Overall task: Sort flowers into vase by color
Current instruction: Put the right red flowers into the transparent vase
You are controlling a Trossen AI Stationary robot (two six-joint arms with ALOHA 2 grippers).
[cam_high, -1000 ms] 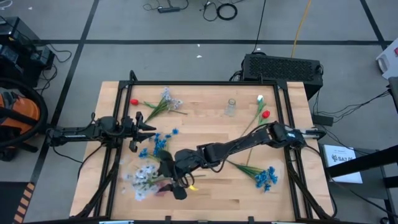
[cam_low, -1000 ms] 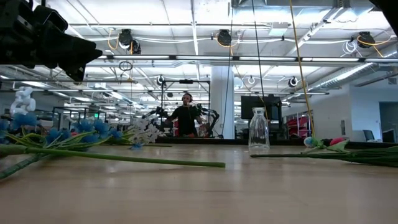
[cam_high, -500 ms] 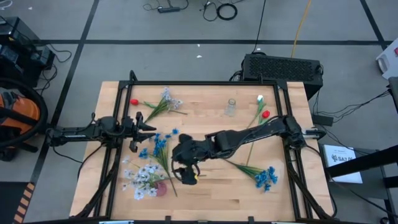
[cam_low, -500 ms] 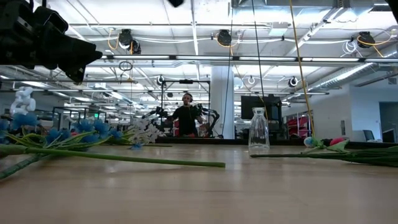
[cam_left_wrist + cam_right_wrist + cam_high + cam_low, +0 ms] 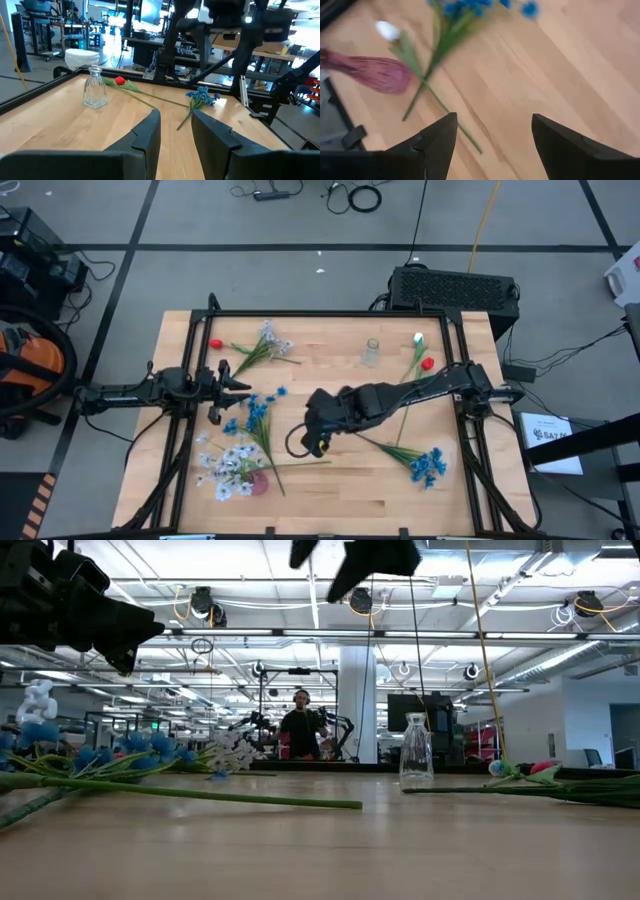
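Note:
Flowers lie flat around the table. A blue cluster lies at the near left beside a pink vase, which stands upright with white flowers in it. A pale lavender spray and a red bud lie far left. A red bud and a white bud lie far right, and another blue cluster near right. A clear vase stands upright at the far middle. My right gripper hangs open above the table's middle, holding nothing. My left gripper waits open at the left.
The right wrist view looks down on a blue flower's stem and the pink vase. Bare wood lies between the clear vase and the right gripper. A person stands far behind the table. A black frame rail borders the tabletop.
My right gripper has pulled away from the pink vase and white flowers at the near left. It moved toward the table's middle and came down a little, and now shows at the top of the low view. The flowers and the pink vase stay where they were.

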